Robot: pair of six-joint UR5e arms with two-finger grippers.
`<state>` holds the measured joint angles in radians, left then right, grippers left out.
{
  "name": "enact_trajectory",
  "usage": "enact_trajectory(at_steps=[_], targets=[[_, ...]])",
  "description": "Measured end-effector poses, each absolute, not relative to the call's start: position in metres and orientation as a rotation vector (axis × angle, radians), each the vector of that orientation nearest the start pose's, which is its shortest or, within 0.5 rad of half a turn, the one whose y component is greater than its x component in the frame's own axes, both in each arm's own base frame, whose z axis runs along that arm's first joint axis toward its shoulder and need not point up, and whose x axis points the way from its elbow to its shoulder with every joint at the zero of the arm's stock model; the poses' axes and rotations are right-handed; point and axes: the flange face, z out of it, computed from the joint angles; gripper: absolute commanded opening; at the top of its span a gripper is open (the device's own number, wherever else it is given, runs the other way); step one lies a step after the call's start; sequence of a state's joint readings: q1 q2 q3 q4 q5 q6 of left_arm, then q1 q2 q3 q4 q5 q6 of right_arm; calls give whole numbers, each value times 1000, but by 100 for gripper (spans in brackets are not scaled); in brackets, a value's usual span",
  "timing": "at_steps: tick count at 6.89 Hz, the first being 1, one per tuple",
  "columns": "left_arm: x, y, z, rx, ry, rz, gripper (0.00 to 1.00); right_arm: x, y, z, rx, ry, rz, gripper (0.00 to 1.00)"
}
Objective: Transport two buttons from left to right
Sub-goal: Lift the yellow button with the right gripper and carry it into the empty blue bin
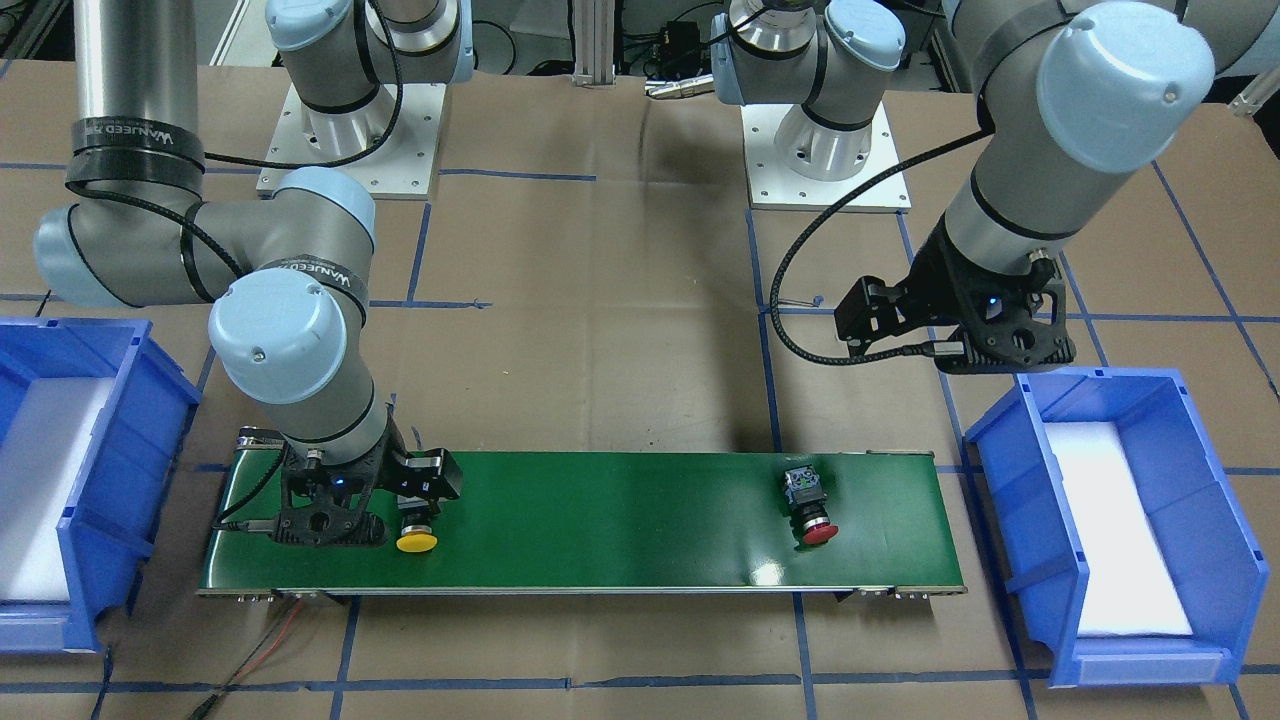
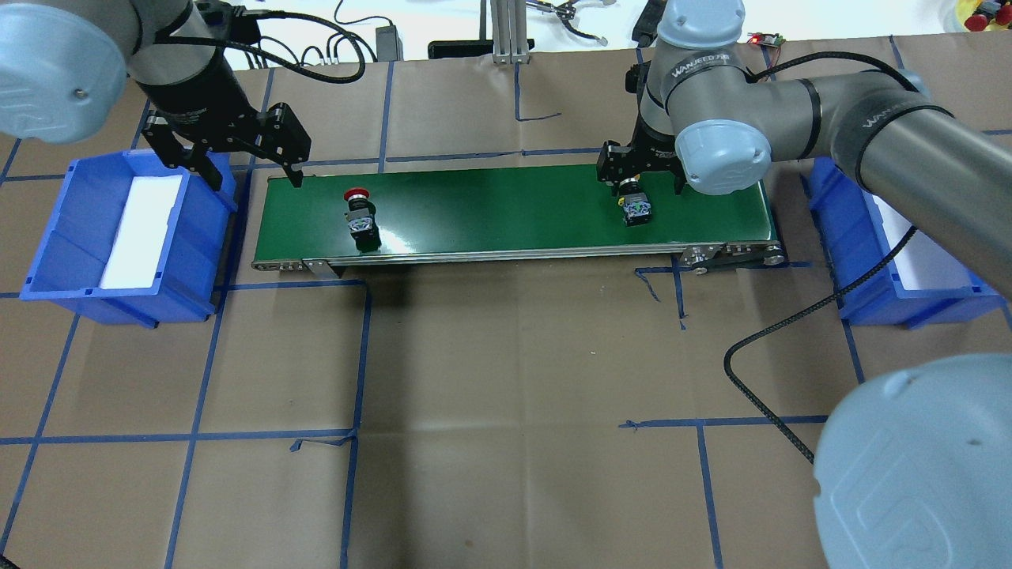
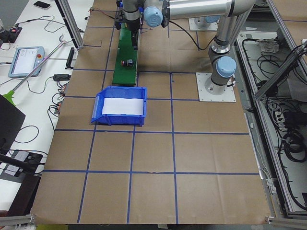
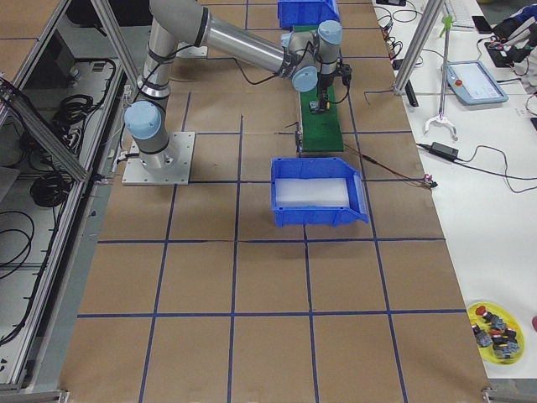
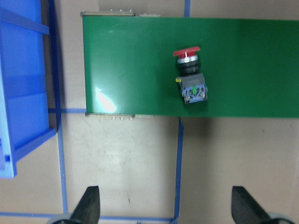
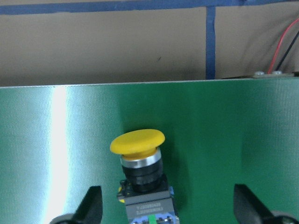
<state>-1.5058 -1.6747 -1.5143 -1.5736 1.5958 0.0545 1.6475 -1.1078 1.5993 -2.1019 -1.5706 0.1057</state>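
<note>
The red button [image 2: 360, 212] lies on its side on the green belt [image 2: 514, 205] near the belt's left end; it also shows in the left wrist view [image 5: 189, 70]. My left gripper [image 2: 255, 180] is open and empty, raised over the belt's left end beside the left blue bin, apart from the red button. The yellow button [image 6: 138, 142] lies near the belt's right end [image 1: 417, 540]. My right gripper [image 6: 168, 207] is open and low over it, with its fingers [image 6: 91, 205] on either side of the button's black body and not touching it.
A blue bin [image 2: 47, 269] with a white liner stands left of the belt and another blue bin [image 2: 862, 261] stands right of it. Brown paper with blue tape lines covers the table. A black cable [image 2: 759, 395] loops in front of the belt's right end.
</note>
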Motion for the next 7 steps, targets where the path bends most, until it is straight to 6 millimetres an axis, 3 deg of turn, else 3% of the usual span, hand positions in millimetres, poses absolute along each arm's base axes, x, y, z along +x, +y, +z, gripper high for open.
enact_trajectory(at_steps=[2,3,5,7], targets=[[-97,-517,482,-16,3119,48,100,180,-631,243,48,3140,-15,28],[-97,-515,485,-25,3118,37,100,178,-632,241,45,3141,-10,7],[-97,-515,487,-36,3116,28,100,163,-636,257,52,3145,-42,5],[-97,-517,489,-75,3114,11,100,114,-629,313,105,3146,-84,5]])
